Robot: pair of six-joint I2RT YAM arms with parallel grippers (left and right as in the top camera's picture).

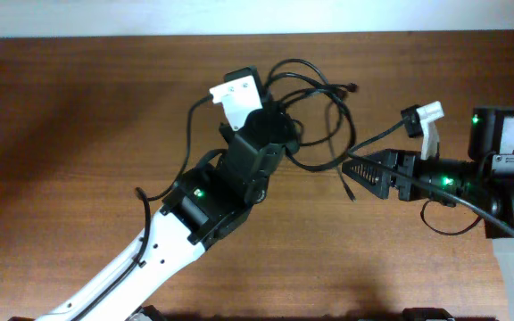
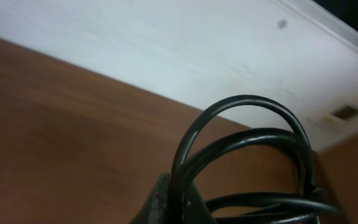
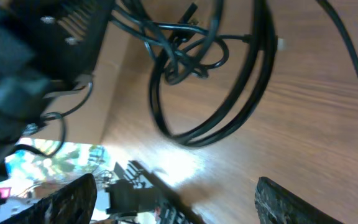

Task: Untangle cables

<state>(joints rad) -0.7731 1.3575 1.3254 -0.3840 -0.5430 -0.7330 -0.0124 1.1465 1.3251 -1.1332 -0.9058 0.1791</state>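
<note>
The cables (image 1: 328,116) are several thin black cords in a tangled bundle at the back middle of the wooden table. One plug end (image 1: 353,86) points right and another (image 1: 350,191) lies toward the front. My left gripper (image 1: 282,125) is at the left side of the bundle. In the left wrist view it (image 2: 179,200) is shut on a black cable loop (image 2: 247,102) that arches up from the jaws. My right gripper (image 1: 352,169) is just right of the bundle, pointing left. In the right wrist view it (image 3: 179,202) is open and empty, with the cable loops (image 3: 229,118) ahead of it.
The wooden table (image 1: 78,107) ends at a white wall (image 1: 239,13) along the back. The right arm's own thicker wire (image 1: 444,218) loops beside its wrist. The left arm (image 1: 177,232) crosses the table's front middle.
</note>
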